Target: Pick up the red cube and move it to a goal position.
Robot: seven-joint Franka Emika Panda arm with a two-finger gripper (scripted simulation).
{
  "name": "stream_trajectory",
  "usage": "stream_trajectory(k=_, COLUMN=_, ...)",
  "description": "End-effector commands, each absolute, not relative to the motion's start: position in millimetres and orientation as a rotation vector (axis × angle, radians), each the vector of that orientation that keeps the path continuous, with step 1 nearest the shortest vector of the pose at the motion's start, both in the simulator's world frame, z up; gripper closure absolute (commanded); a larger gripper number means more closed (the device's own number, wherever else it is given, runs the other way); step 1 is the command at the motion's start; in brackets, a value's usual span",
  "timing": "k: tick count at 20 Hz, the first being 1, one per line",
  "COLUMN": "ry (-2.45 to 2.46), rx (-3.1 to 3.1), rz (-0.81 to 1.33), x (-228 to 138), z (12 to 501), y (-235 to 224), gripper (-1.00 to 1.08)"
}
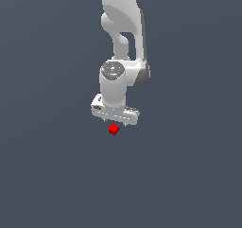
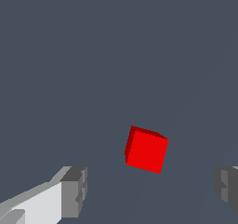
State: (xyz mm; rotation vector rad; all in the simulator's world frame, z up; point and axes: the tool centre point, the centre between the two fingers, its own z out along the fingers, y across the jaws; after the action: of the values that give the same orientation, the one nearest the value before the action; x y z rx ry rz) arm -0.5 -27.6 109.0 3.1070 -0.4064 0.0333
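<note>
One cube (image 1: 113, 129), red, sits on the worktop (image 1: 47, 175) just below centre frame in the exterior view, directly under the gripper (image 1: 115, 123). Fingers (image 2: 74, 191) stand wide, holding nothing; the cube lies between them, rotated. Risk: a corner-first close may twist it out. Open room all round, no edges visible.

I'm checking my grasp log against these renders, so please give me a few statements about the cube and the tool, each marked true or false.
1. The tool is open. True.
2. The red cube is clamped between the fingers. False: in the wrist view it lies apart from both fingers.
3. In the exterior view the red cube shows just below the tool. True.
4. The cube is blue. False: it is bright red.
</note>
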Motion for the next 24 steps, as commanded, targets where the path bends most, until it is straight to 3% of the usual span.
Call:
stream_trajectory(k=1, ry=-0.514, rx=3.092, rz=0.025, x=-3.1, z=85.6, y=-31.4, gripper=-0.92)
stream_trajectory(k=11, ry=-0.794, rx=3.037, rz=0.002, x=-9.9, z=24.2, y=-39.0, gripper=-0.92)
stream_trajectory(k=21, ry=-0.813, rx=3.034, rz=0.0, x=-9.8, z=20.0, y=-38.9, gripper=-0.92)
stream_trajectory(k=22, ry=-0.813, rx=3.034, rz=0.0, x=-9.8, z=20.0, y=-38.9, gripper=1.08)
stream_trajectory(k=24, ry=-0.813, rx=3.034, rz=0.0, x=-9.8, z=20.0, y=-38.9, gripper=1.08)
